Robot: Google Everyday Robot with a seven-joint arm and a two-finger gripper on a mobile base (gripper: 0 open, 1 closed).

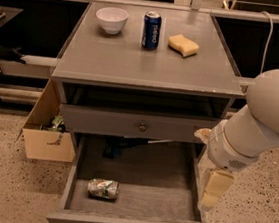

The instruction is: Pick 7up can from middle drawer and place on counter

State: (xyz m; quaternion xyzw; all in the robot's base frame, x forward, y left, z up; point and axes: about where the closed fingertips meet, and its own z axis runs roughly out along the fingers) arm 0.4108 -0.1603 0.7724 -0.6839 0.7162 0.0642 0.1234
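Observation:
The 7up can (103, 188), green, white and silver with dented sides, lies on its side on the floor of the open middle drawer (154, 201), near its front left. My gripper (215, 190) hangs from the white arm at the right, over the drawer's right wall, well to the right of the can and not touching it. The grey counter (135, 62) is above.
On the counter stand a white bowl (111, 20), a dark blue Pepsi can (151, 30) and a yellow sponge (183, 45). A shut drawer front with a brass knob (142, 126) sits above the open drawer. A cardboard box (46, 135) stands on the floor at the left.

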